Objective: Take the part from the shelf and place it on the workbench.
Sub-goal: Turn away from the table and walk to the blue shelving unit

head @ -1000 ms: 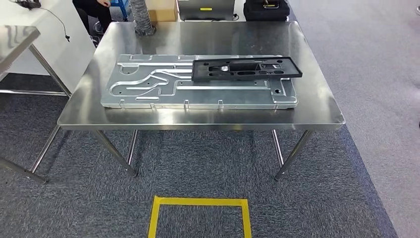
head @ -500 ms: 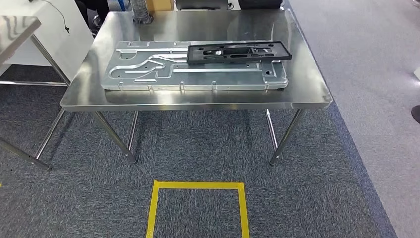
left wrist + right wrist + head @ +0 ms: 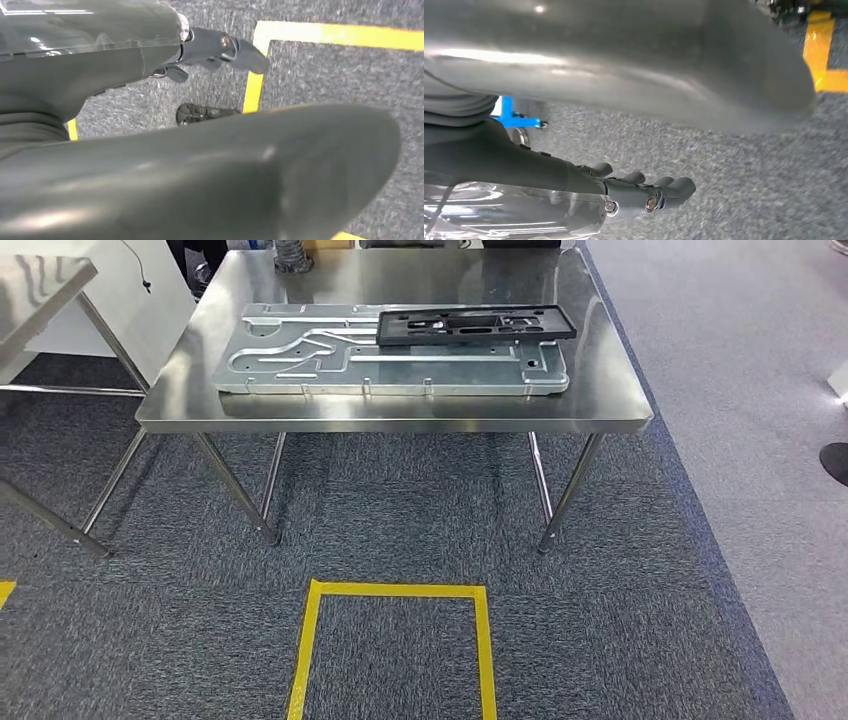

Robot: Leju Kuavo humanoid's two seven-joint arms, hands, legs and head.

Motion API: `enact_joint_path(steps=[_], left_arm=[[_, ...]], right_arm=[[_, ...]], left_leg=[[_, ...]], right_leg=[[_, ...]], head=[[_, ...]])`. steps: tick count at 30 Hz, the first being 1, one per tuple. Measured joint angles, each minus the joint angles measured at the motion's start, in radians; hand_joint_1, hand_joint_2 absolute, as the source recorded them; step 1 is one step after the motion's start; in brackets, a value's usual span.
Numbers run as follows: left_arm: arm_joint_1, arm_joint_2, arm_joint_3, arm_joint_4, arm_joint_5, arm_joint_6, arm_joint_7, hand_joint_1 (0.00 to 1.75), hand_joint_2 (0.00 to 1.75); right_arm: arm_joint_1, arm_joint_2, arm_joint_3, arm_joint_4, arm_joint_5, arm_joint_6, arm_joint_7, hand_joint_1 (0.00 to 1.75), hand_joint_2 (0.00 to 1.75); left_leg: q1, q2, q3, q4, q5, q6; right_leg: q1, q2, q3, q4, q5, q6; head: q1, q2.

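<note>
Left hand (image 3: 215, 50) hangs over the carpet, w/ dark fingers (image 3: 245, 52) stretched out and nothing in them; right hand (image 3: 644, 192) is the same, fingers (image 3: 676, 189) extended side by side, holding nothing.

Carpet (image 3: 400, 520) is grey and covers most of the floor; a lighter grey strip (image 3: 760, 390) runs along the right side. Steel surface (image 3: 400, 410) stands ahead on thin metal legs. On it lies a big silver machined plate (image 3: 330, 365) w/ grooves, flat, taking approx. most of the top. Black part (image 3: 475, 324) lies flat on the far right portion of this plate, touching it, its right end reaching a bit past the plate edge. A second steel table (image 3: 40, 280) is at far left. Yellow tape square (image 3: 390, 640) is on the carpet, in front of the surface.
</note>
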Motion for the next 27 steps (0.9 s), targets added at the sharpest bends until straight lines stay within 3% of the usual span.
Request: enact_joint_path(steps=[1, 2, 3, 5, 6, 7, 8, 9, 10, 11, 13, 14, 16, 17, 19, 21, 22, 23, 24, 25, 27], left_arm=[[0.0, -0.001, 0.0, 0.0, 0.0, 0.0, 0.0, 0.0, 0.0], [0.001, -0.001, -0.001, 0.0, 0.001, 0.0, 0.0, 0.0, 0.0], [0.001, -0.002, -0.001, 0.0, 0.002, 0.0, 0.0, 0.0, 0.0], [0.0, -0.003, -0.002, 0.0, 0.003, 0.001, 0.0, 0.0, 0.0], [-0.001, -0.003, -0.002, 0.0, 0.003, 0.001, 0.0, 0.0, 0.0], [-0.001, -0.003, -0.002, 0.0, 0.003, 0.002, 0.0, 0.0, 0.0], [-0.001, -0.003, -0.003, 0.0, 0.003, 0.002, 0.0, 0.0, 0.0], [-0.001, -0.004, -0.003, 0.0, 0.002, 0.002, 0.0, 0.0, 0.0], [-0.002, -0.004, -0.003, 0.0, 0.001, 0.002, -0.001, 0.0, 0.0], [-0.001, -0.005, -0.004, 0.0, 0.0, 0.002, -0.002, 0.0, 0.0], [-0.002, -0.006, -0.006, 0.0, -0.001, 0.001, -0.005, 0.0, 0.0], [-0.002, -0.006, -0.006, 0.0, -0.001, 0.001, -0.006, 0.0, 0.0], [-0.002, -0.006, -0.006, 0.0, 0.0, 0.001, -0.006, 0.0, 0.0], [-0.001, -0.006, -0.006, 0.0, 0.0, 0.001, -0.006, 0.0, 0.0], [0.0, -0.007, -0.006, 0.0, 0.001, 0.001, -0.004, 0.0, 0.0], [0.001, -0.008, -0.006, 0.0, 0.002, 0.005, 0.001, 0.0, 0.0], [0.001, -0.008, -0.006, 0.0, 0.003, 0.009, 0.005, 0.0, 0.0], [0.001, -0.008, -0.006, 0.0, 0.004, 0.013, 0.009, 0.0, 0.0], [0.0, -0.008, -0.006, 0.0, 0.005, 0.018, 0.014, 0.0, 0.0], [0.0, -0.008, -0.006, 0.0, 0.005, 0.021, 0.018, 0.0, 0.0], [-0.003, -0.007, -0.006, 0.0, 0.006, 0.027, 0.025, 0.0, 0.0]], right_arm=[[0.0, -0.001, 0.0, 0.0, 0.004, 0.003, -0.005, 0.0, 0.0], [0.0, -0.003, 0.0, 0.0, 0.007, 0.007, -0.01, 0.0, 0.0], [0.0, -0.004, 0.0, 0.0, 0.008, 0.011, -0.014, 0.0, 0.0], [0.0, -0.006, 0.0, 0.001, 0.009, 0.014, -0.021, 0.0, 0.0], [0.0, -0.007, 0.0, 0.001, 0.01, 0.015, -0.023, 0.0, 0.0], [-0.001, -0.009, 0.0, 0.001, 0.01, 0.015, -0.025, 0.0, 0.0], [-0.001, -0.011, 0.0, 0.001, 0.011, 0.015, -0.026, 0.0, 0.0], [-0.001, -0.013, 0.0, 0.001, 0.012, 0.015, -0.027, 0.0, 0.0], [-0.002, -0.014, 0.0, 0.001, 0.012, 0.014, -0.029, 0.0, 0.0], [-0.003, -0.016, 0.0, 0.001, 0.011, 0.013, -0.032, 0.0, 0.0], [-0.005, -0.018, 0.0, 0.001, 0.007, 0.01, -0.039, 0.0, 0.0], [-0.006, -0.018, 0.0, 0.001, 0.005, 0.009, -0.041, 0.0, 0.0], [-0.005, -0.018, -0.002, 0.001, 0.004, 0.008, -0.043, 0.0, 0.0], [-0.004, -0.018, -0.002, 0.002, 0.004, 0.008, -0.043, 0.0, 0.0], [-0.004, -0.018, -0.004, 0.002, 0.003, 0.008, -0.043, 0.0, 0.0], [-0.003, -0.019, -0.006, 0.002, 0.004, 0.007, -0.047, 0.0, 0.0], [-0.002, -0.018, -0.007, 0.002, 0.004, 0.007, -0.051, 0.0, 0.0], [-0.002, -0.018, -0.007, 0.002, 0.004, 0.006, -0.056, 0.0, 0.0], [-0.002, -0.018, -0.008, 0.002, 0.003, 0.006, -0.061, 0.0, 0.0], [-0.001, -0.018, -0.009, 0.003, 0.002, 0.005, -0.063, 0.0, 0.0], [-0.001, -0.016, -0.013, 0.004, -0.003, 0.0, -0.06, 0.0, 0.0]], left_leg=[[0.001, 0.002, -0.009, -0.003, 0.011, 0.005], [0.004, 0.004, -0.019, -0.006, 0.024, 0.011], [0.007, 0.005, -0.032, -0.01, 0.039, 0.017], [0.008, 0.007, -0.063, -0.007, 0.062, 0.024], [0.008, 0.007, -0.08, -0.003, 0.073, 0.023], [0.008, 0.008, -0.097, 0.003, 0.083, 0.022], [0.008, 0.009, -0.117, 0.011, 0.093, 0.02], [0.009, 0.009, -0.137, 0.021, 0.102, 0.017], [0.009, 0.009, -0.157, 0.032, 0.109, 0.014], [0.009, 0.008, -0.175, 0.044, 0.116, 0.009], [0.007, 0.007, -0.196, 0.061, 0.127, -0.001], [0.007, 0.007, -0.201, 0.064, 0.134, -0.007], [0.009, 0.006, -0.205, 0.063, 0.146, -0.02], [0.011, 0.005, -0.21, 0.07, 0.136, -0.026], [0.015, 0.003, -0.234, 0.137, 0.062, -0.035], [0.017, 0.003, -0.27, 0.266, -0.025, -0.041], [0.017, 0.003, -0.28, 0.32, -0.042, -0.043], [0.018, 0.003, -0.276, 0.345, -0.035, -0.043], [0.018, 0.002, -0.25, 0.328, -0.013, -0.041], [0.017, 0.002, -0.207, 0.275, 0.014, -0.038], [0.015, 0.001, -0.102, 0.121, 0.036, -0.026]], right_leg=[[-0.001, 0.001, -0.004, 0.0, 0.002, 0.006], [-0.001, 0.004, -0.011, 0.01, -0.016, 0.011], [-0.002, 0.006, -0.021, 0.039, -0.055, 0.016], [-0.008, 0.009, -0.047, 0.153, -0.167, 0.025], [-0.011, 0.009, -0.057, 0.22, -0.205, 0.029], [-0.013, 0.009, -0.06, 0.273, -0.214, 0.033], [-0.015, 0.009, -0.05, 0.299, -0.197, 0.037], [-0.018, 0.009, -0.023, 0.292, -0.165, 0.039], [-0.021, 0.009, 0.02, 0.249, -0.135, 0.04], [-0.022, 0.009, 0.078, 0.176, -0.128, 0.04], [-0.02, 0.011, 0.178, 0.028, -0.159, 0.031], [-0.017, 0.011, 0.203, -0.016, -0.178, 0.024], [-0.016, 0.01, 0.2, -0.031, -0.175, 0.004], [-0.017, 0.008, 0.193, -0.032, -0.166, -0.005], [-0.018, 0.004, 0.175, -0.034, -0.147, -0.019], [-0.015, 0.003, 0.153, -0.032, -0.13, -0.025], [-0.013, 0.003, 0.141, -0.029, -0.122, -0.025], [-0.012, 0.003, 0.13, -0.026, -0.116, -0.024], [-0.012, 0.003, 0.12, -0.022, -0.111, -0.022], [-0.011, 0.004, 0.112, -0.017, -0.107, -0.02], [-0.009, 0.004, 0.102, -0.01, -0.102, -0.013]], head=[[0.0, 0.0], [0.0, 0.0], [0.0, 0.0], [0.0, 0.0], [0.0, 0.0], [0.0, 0.0], [0.0, 0.0], [0.0, 0.0], [0.0, 0.0], [0.0, 0.0], [0.0, 0.0], [0.0, 0.0], [0.0, 0.0], [0.0, 0.0], [0.0, 0.0], [0.0, 0.0], [0.0, 0.0], [0.0, 0.0], [0.0, 0.0], [0.0, 0.0], [0.0, 0.0]])
